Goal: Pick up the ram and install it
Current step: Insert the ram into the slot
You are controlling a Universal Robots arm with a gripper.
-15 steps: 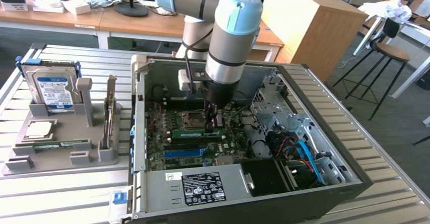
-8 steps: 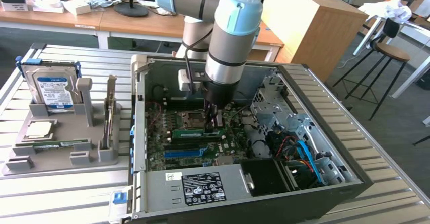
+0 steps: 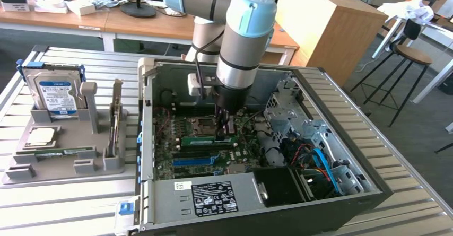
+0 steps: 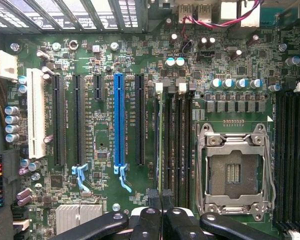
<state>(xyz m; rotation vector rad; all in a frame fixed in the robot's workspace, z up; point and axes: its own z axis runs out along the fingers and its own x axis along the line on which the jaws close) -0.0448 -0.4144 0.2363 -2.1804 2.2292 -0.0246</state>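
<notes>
Now the closed pincer (image 4: 161, 201) sits at one end of the ram (image 4: 160, 140), which stands edgewise among the slots (image 4: 177, 150) beside the socket (image 4: 232, 172). Press straight down, evenly, until the latch (image 4: 159, 87) catches; tilting could bind it.

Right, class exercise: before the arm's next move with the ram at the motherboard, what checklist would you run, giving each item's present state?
1. The gripper shut on the ram: ok.
2. Ram runs parallel to the memory slots beside the CPU socket: ok.
3. Ram pressed fully into its slot: cannot tell.
4. The white slot latch locked: cannot tell.
5. Neighbouring memory slots empty: ok.
6. The red and white cable clear of the ram: ok.
</notes>
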